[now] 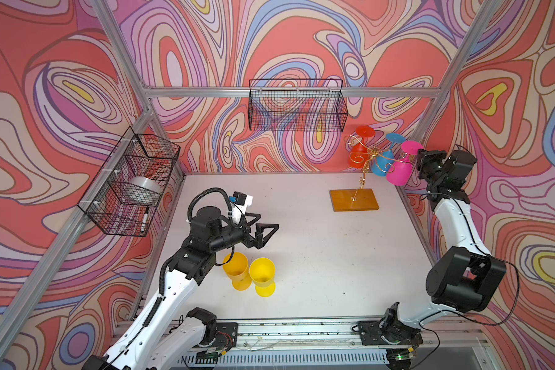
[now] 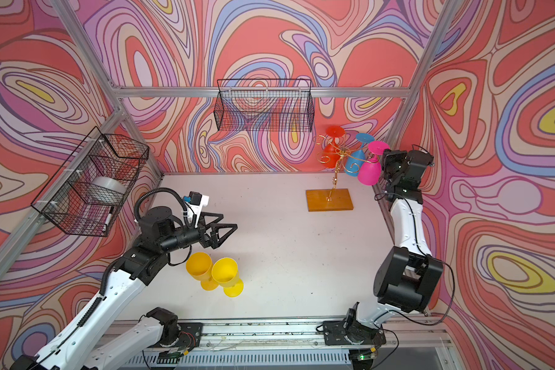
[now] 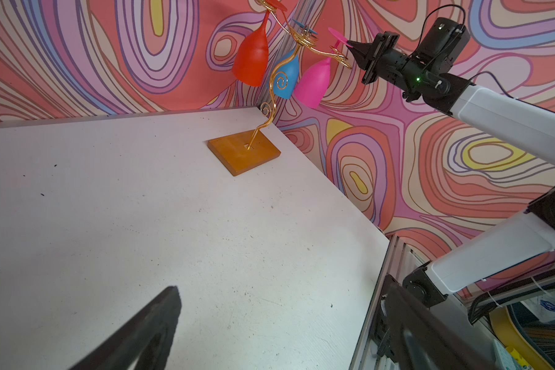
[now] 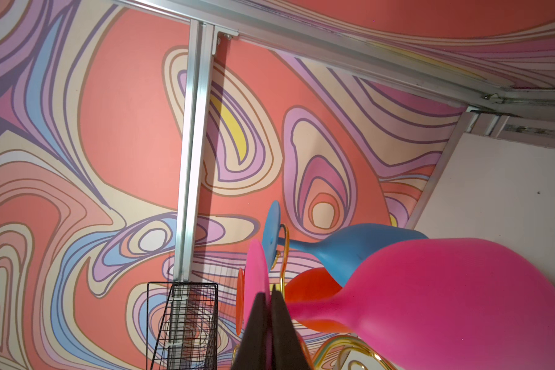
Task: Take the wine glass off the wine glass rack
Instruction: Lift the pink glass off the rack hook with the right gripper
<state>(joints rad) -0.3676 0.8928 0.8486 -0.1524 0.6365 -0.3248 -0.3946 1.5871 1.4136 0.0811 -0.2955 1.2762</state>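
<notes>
The wine glass rack [image 1: 369,153], gold wire on an amber base [image 1: 354,200], stands at the table's back right, also in the left wrist view [image 3: 244,153]. Three wine glasses hang upside down from it: red [image 1: 355,157], blue [image 1: 379,167] and pink [image 1: 398,173]. My right gripper [image 4: 269,293] is level with the pink glass's [image 4: 446,304] foot disc [image 4: 256,275], its jaws shut on the disc's edge, with pink showing in the gap. My left gripper [image 1: 268,222] hovers open over the table's left part, far from the rack, with nothing between its fingers [image 3: 161,320].
Two yellow wine glasses [image 1: 236,267] [image 1: 262,272] stand upright on the table just in front of the left arm. A black mesh basket [image 1: 297,105] hangs on the back wall near the rack. Another mesh basket [image 1: 132,182], on the left wall, holds a tape roll and a marker.
</notes>
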